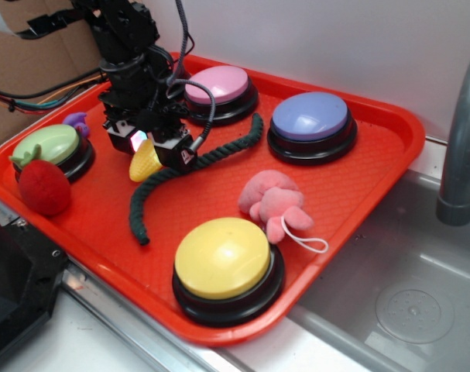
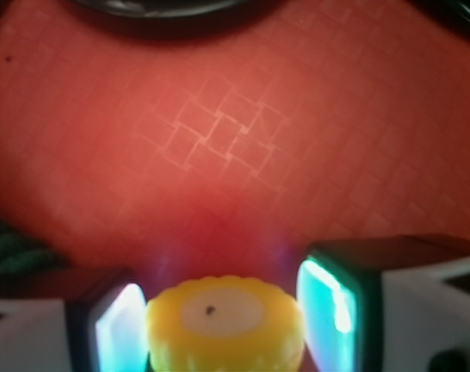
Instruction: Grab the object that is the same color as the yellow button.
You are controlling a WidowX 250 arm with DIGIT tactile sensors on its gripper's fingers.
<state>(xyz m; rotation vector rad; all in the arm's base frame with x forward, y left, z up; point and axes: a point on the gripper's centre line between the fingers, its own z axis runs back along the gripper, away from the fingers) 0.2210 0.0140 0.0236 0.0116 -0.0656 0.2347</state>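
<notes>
Small yellow toy corn (image 1: 146, 160), cone-shaped with bumpy kernel rows, positioned at the left-centre of the red tray (image 1: 366, 159), between the fingers of the gripper (image 1: 151, 146). In the wrist view the corn's (image 2: 225, 323) flat pale end with a dark central dot faces the camera; the two glowing pads (image 2: 118, 329) stand on either side of it, the left one against its side and the right one just beside it, so the gripper pinches the corn. Whether the corn rests on the tray or is lifted clear cannot be told. A dark green rope (image 1: 190, 171) curves from just right of the gripper toward the near left. The yellow button (image 1: 225, 263), a large dome on a black base, sits at the near edge of the tray, well apart from the corn. A pink plush toy (image 1: 275, 203) lies between the yellow button and the purple button (image 1: 311, 124) at far right. A pink button (image 1: 219, 90) stands at the far side; a light-green button (image 1: 52, 147) and a red strawberry toy (image 1: 42, 184) occupy the left end.
</notes>
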